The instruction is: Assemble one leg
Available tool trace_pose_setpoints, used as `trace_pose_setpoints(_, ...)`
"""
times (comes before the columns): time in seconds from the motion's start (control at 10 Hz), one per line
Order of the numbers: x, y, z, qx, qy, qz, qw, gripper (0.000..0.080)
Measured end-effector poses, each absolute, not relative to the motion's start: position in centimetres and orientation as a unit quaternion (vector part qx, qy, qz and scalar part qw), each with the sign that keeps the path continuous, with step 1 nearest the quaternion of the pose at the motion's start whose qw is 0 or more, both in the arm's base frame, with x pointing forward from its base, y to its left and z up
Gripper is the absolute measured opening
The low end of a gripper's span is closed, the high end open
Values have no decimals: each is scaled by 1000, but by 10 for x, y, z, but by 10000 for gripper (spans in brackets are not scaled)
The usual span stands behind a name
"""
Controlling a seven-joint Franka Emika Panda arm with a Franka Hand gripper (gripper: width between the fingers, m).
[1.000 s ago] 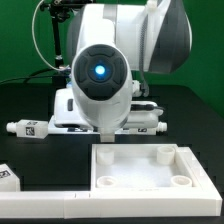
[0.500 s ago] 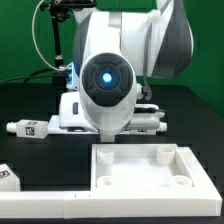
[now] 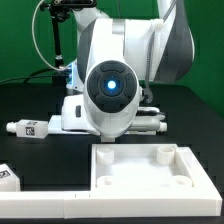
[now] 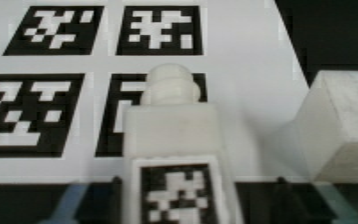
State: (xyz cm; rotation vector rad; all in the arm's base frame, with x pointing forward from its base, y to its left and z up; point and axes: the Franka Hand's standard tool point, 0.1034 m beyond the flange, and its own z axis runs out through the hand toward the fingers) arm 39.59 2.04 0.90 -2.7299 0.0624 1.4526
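**Entry: one leg, grasp stage**

- gripper [image 4: 185,212]: fingers barely in frame, so I could not tell whether it was wide or clamped.
- leg [image 4: 167,125]: was directly below the gripper and centred on it, tagged end nearest.
- white block [image 4: 345,120]: stood just beside the leg.
- marker board [image 4: 238,40]: lay beyond, under the leg's far end.

Judged step: securing the leg. The next move called for a square, centred hold before lifting.
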Motion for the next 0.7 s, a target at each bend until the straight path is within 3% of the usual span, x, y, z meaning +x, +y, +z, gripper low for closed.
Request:
trace_pose_setpoints(0.1, 399, 21, 10, -883, 16, 468, 26, 283)
trace_pose_setpoints(0.4, 455, 51, 47, -908, -15, 417, 39, 284)
trace_pose_setpoints(0.6, 493, 75, 89, -933, -34, 356, 45, 284)
trace_pose_setpoints(0.7, 498, 75, 92, -944, -38, 325, 48, 284)
